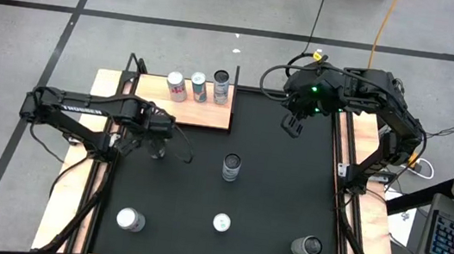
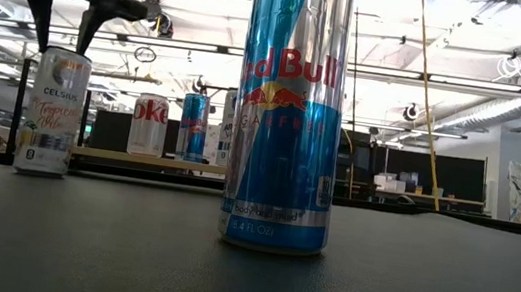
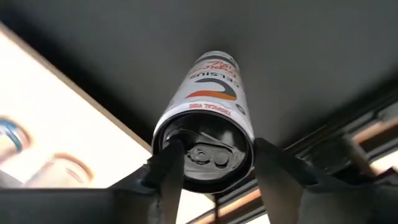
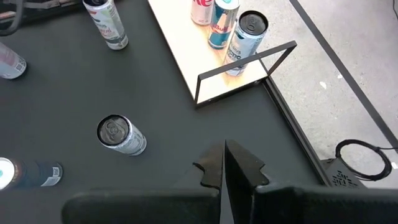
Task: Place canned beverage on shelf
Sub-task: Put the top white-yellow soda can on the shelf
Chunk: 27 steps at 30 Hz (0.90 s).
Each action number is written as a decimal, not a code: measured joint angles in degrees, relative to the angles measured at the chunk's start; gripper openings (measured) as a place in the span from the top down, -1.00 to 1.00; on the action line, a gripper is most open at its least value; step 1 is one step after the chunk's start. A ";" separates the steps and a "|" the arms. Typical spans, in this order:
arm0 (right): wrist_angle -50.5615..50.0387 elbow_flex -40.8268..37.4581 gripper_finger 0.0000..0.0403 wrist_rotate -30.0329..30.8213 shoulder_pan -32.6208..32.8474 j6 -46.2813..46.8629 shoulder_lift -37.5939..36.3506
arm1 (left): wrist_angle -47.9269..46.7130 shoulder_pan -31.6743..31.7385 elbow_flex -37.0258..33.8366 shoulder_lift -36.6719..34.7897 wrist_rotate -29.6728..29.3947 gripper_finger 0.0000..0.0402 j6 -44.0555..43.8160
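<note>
A: Where is the left gripper [image 3: 214, 171]?
B: Over the black mat [image 1: 272, 185], near the mat's left edge, just off the front edge of the shelf [image 1: 185, 104]. It hangs over a white Celsius can [image 3: 208, 118].

A: Gripping it?
B: Fingers [image 3: 168, 168] straddle the can's top rim, one on each side. Contact can't be told from the wrist view. The can stands upright on the mat.

A: The shelf?
B: At the table's far-left corner. Three cans stand on it in a row along its far edge: a white-and-red one [image 1: 177, 86], a blue one [image 1: 199, 86], a pale one with a dark top [image 1: 221, 85].

A: Right gripper [image 4: 225, 163]?
B: Shut, nothing held. It hovers over the mat's far-right corner.

A: Other cans on the mat?
B: A silver can [image 2: 289, 110] mid-mat. Three more near the front edge: one left [image 1: 130, 219], one centre [image 1: 221, 223], one right [image 1: 308, 246].
</note>
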 joint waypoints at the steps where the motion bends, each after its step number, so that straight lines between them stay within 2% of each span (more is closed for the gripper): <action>1: 0.00 0.00 1.00 0.00 0.00 0.45 0.00 | -0.03 0.00 0.00 0.00 -0.45 0.22 1.34; 5: 0.00 0.00 1.00 0.00 0.00 0.72 0.00 | -0.03 0.00 0.09 -0.07 -2.38 0.34 2.14; 8: 0.00 0.00 1.00 0.02 0.00 0.72 -0.02 | -0.11 0.00 0.09 -0.07 -2.57 0.35 2.51; 13: 0.00 0.00 1.00 0.00 0.00 0.72 0.00 | -1.78 -0.02 0.09 -0.07 -2.74 0.36 8.41; 21: 0.00 0.00 1.00 -0.02 0.00 0.46 -0.02 | -6.57 -0.01 0.11 -0.07 -3.16 0.36 3.62; 27: 0.00 0.00 1.00 -0.04 0.00 0.19 0.00 | -5.69 -0.13 0.76 0.02 -3.16 0.36 1.94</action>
